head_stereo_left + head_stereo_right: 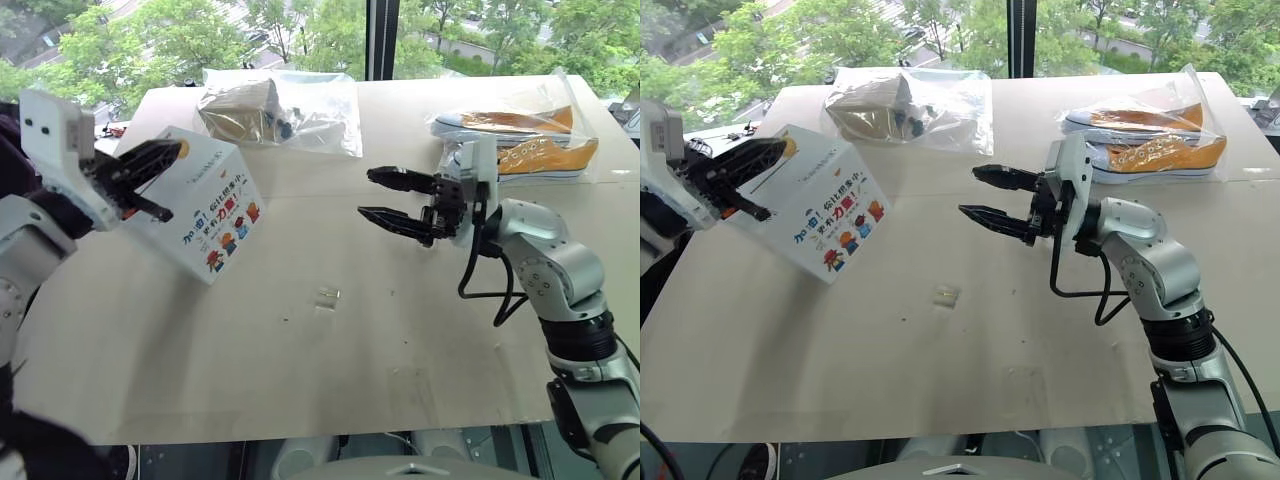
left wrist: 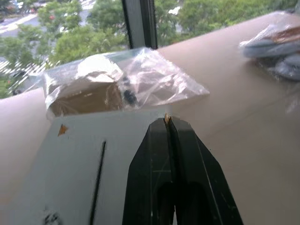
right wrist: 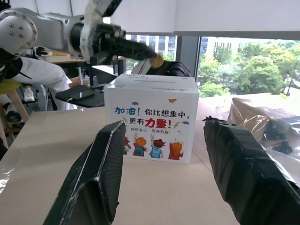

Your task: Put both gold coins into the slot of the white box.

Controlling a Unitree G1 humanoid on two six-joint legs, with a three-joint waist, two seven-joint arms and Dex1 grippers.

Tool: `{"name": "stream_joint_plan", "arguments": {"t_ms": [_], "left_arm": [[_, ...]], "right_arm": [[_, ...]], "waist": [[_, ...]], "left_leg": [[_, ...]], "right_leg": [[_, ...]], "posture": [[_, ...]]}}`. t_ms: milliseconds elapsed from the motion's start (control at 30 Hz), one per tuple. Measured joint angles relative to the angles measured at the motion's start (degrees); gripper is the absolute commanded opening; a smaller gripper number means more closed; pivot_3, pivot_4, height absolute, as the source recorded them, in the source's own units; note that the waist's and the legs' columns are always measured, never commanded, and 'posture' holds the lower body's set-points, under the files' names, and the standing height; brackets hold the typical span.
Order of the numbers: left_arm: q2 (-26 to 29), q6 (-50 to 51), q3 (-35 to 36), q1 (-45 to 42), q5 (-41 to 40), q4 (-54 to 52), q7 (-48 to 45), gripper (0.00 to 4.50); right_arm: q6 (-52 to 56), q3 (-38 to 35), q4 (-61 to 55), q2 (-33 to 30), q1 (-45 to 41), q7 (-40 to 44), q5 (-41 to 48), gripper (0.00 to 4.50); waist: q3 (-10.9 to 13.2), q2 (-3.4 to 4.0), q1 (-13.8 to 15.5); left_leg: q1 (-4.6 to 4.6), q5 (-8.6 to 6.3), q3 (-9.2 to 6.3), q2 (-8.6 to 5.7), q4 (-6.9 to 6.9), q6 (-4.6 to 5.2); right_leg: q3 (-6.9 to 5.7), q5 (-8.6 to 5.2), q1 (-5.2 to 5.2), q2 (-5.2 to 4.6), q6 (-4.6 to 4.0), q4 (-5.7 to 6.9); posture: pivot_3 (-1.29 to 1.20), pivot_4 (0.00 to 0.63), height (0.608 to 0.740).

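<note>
The white cardboard box (image 1: 205, 215) with colourful lettering and cartoon figures on its side sits near the table's left edge, its plain white top face carrying the thin dark slot (image 2: 97, 180). The left gripper (image 1: 160, 180) reaches over that face from the left, its two black fingers pressed together on a small yellow-gold coin (image 3: 157, 61) pinched at the very tips; from its own wrist camera a sliver of gold (image 2: 166, 118) shows between the closed tips, just beside the slot and not in it. I cannot tell where the second coin is.

The right gripper (image 1: 377, 196) hangs in the air over the middle of the table, pointing toward the box, its black fingers spread wide with nothing between them. A good stretch of bare tabletop lies between it and the box.

The pale beige table (image 1: 300, 340) is mostly free in front and in the middle, apart from one small clear glassy piece (image 1: 327, 294) lying below the gap between the two grippers. Along the far edge rest a brown box in a clear plastic bag (image 1: 270, 110) and, to the right, orange and blue sneakers in a clear bag (image 1: 520, 145). Beyond the far edge stands a big window with green trees (image 1: 300, 30) outside.
</note>
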Motion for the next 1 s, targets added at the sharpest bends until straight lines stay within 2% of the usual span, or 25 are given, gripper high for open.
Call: {"name": "stream_joint_plan", "arguments": {"t_ms": [200, 367, 533, 767, 1000], "left_arm": [[-0.41, -0.92, -0.27, -1.62, 3.5, 7.58, -5.87, 0.0], [-0.23, -3.03, -2.45, -10.53, 6.95, 23.91, -16.5, 0.0], [0.27, -3.69, -4.93, -15.14, 10.25, 31.84, -23.6, 0.0], [0.82, -3.14, -6.86, -17.17, 12.63, 34.25, -30.13, 0.0], [1.0, -3.48, -7.61, -18.16, 15.77, 35.27, -32.14, 0.0]], "right_arm": [[-0.57, 0.0, 0.35, 0.61, 0.07, 0.43, -1.23, 2.83], [-0.83, 0.0, 0.69, 1.13, 0.16, 0.61, -1.95, 2.83], [-1.24, 0.01, 0.62, 1.91, 0.26, 0.27, -2.17, 2.83], [-1.44, 0.01, -0.16, 2.37, 1.27, -0.95, -2.41, 2.83], [-1.47, 0.01, -1.52, 2.91, 1.51, -2.09, -3.01, 2.83]], "waist": [[0.0, -0.03, 0.09], [0.0, -0.03, -0.19], [-0.03, -0.07, -1.01], [-0.03, -0.07, -1.43], [-0.04, -0.08, -1.45]], "left_leg": [[-0.03, 0.0, -0.03, -0.01, 0.04, 0.0], [-0.02, 0.0, -0.06, -0.02, 0.09, -0.01], [-0.06, 0.0, -0.09, -0.03, 0.17, 0.0], [0.0, 0.0, -0.06, -0.03, 0.22, 0.0], [0.02, 0.0, -0.01, -0.04, 0.29, -0.01]], "right_leg": [[-0.02, 0.0, 0.01, -0.02, 0.0, -0.01], [-0.09, 0.01, 0.0, -0.01, 0.0, 0.09], [-0.13, 0.01, 0.01, -0.04, 0.01, 0.09], [-0.07, 0.01, -0.02, -0.03, 0.01, 0.3], [0.01, 0.01, -0.1, -0.02, 0.01, 0.53]], "posture": [[0.0, 0.15, 0.736], [0.0, 0.15, 0.736], [0.0, 0.15, 0.736], [0.0, 0.15, 0.736], [0.0, 0.15, 0.736]]}}
